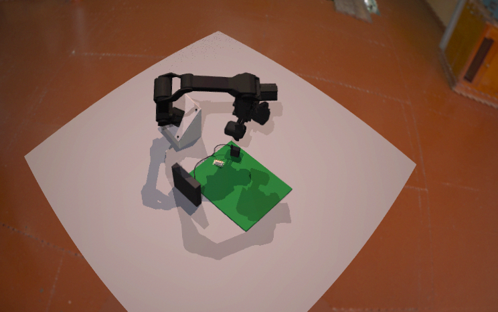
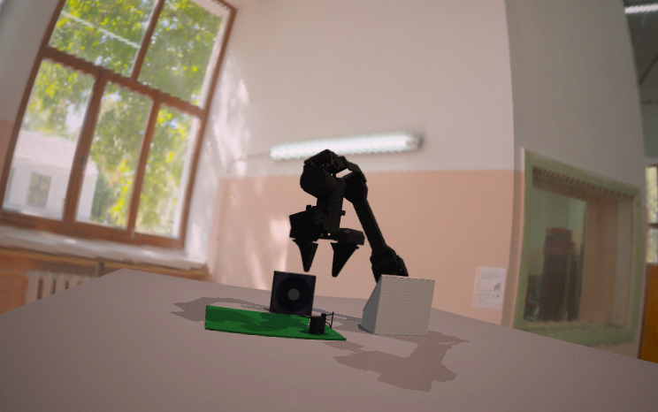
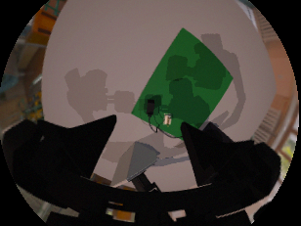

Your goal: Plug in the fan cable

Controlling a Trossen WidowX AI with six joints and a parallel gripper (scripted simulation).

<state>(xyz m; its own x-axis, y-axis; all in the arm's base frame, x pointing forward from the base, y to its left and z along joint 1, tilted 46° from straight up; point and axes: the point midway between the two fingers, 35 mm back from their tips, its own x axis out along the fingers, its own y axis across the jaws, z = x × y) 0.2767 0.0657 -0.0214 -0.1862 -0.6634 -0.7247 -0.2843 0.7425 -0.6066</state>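
The black cable plug [image 1: 235, 151] [image 2: 317, 324] [image 3: 150, 106] stands on the green board [image 1: 272, 187] [image 2: 218, 320] [image 3: 181, 43] near one corner. The white four-pin header [image 1: 221, 165] [image 3: 167, 118] is on the board a short way from the plug, toward the fan; the two are apart. Thin black wires loop from the plug to the black fan [image 1: 187, 185] [image 2: 293, 293], which stands upright at the board's edge. My gripper [image 1: 249, 129] [image 2: 320, 272] [image 3: 150, 121] is open and empty, pointing down, well above the plug and board and touching neither. The header is not discernible in the exterior view.
The pale wedge-shaped arm base [image 1: 191, 128] [image 2: 405, 305] [image 3: 142, 158] stands beside the board's plug end. The fan rises well above the board along one side. The arm's shadows fall across the board and the table [image 1: 330, 146].
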